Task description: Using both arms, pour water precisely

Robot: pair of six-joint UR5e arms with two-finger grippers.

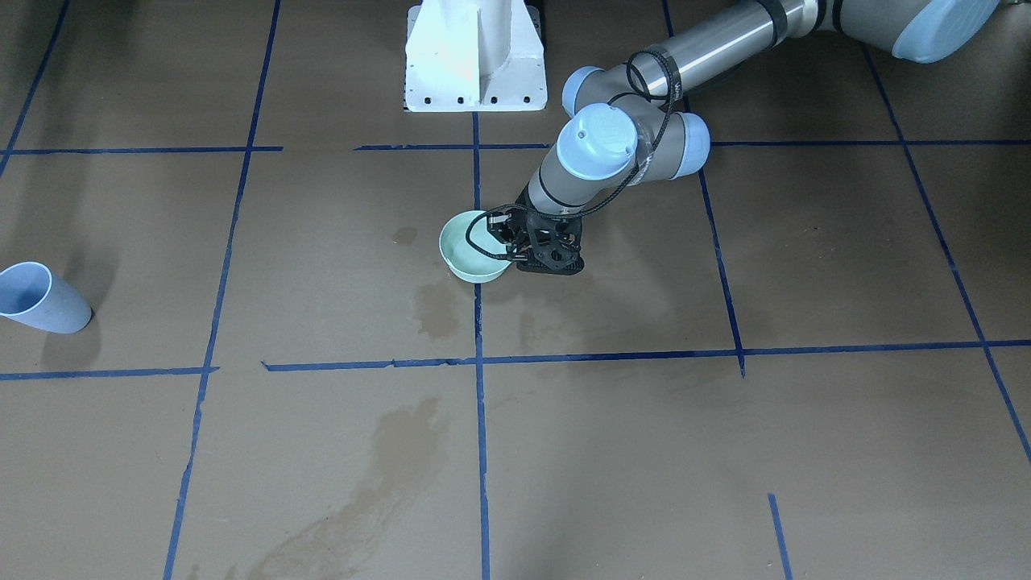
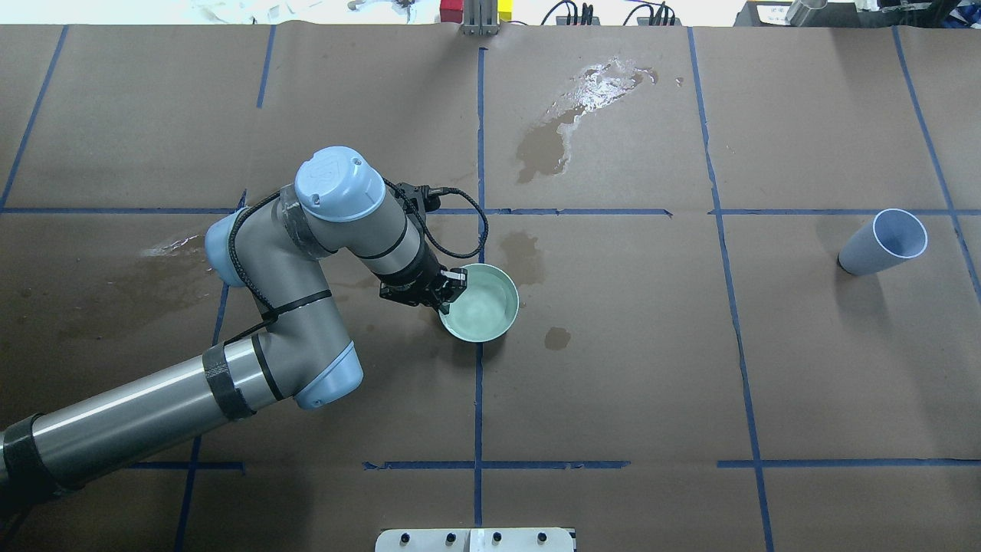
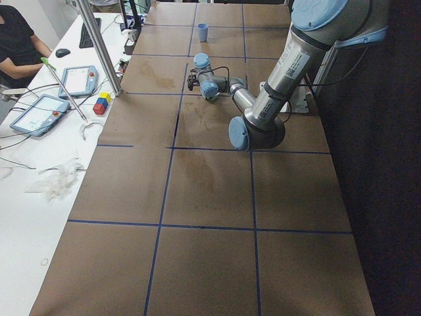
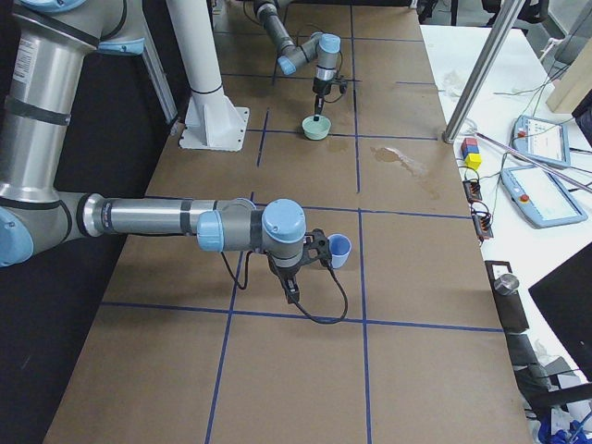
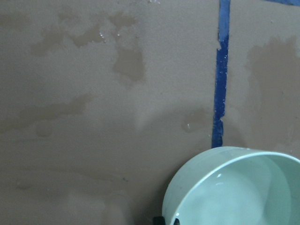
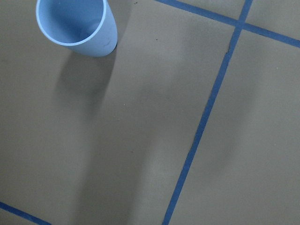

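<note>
Water (image 2: 484,308) in bowl (image 2: 515,300) at left hand (image 2: 452,288)

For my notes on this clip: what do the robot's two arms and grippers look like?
Both the left arm and right arm are silver-grey tubes with rounded pale blue joint caps. Black bands wrap the tubes, and a black cable loops along each wrist. The left gripper and right gripper are black.
</note>
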